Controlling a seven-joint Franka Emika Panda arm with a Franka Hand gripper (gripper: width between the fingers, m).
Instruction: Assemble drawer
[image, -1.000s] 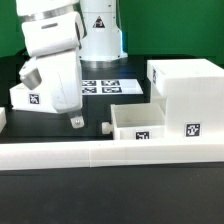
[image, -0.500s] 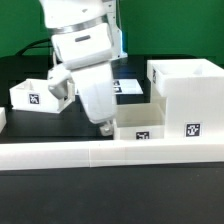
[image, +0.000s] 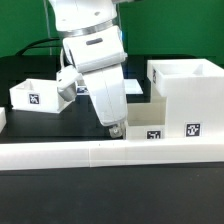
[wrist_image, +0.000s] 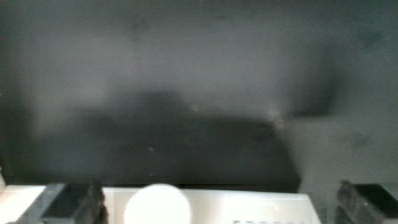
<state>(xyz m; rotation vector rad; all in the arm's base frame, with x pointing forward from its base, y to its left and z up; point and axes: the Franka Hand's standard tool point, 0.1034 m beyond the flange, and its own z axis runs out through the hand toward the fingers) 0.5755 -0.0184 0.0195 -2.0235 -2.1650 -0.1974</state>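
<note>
Gripper (image: 114, 129) at small tray (image: 141, 133), knob (wrist_image: 157, 206) between spread jaws (off-centre)

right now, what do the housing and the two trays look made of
Housing: probably hard white plastic, smooth matte, even colour, crisp edges. Tray at the exterior view's left and tray by the housing: seemingly the same plastic, thin walls. Their tags look printed, possibly stickers.

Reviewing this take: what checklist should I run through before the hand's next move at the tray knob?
1. The hand is open: ok, fingers apart in the wrist view.
2. The hand is empty: ok.
3. The knob lies between the fingers: ok, though off-centre.
4. The fingers touch the knob: cannot tell.
5. The near tray sits against the housing: cannot tell.
6. The far tray is away from the hand: ok.
</note>
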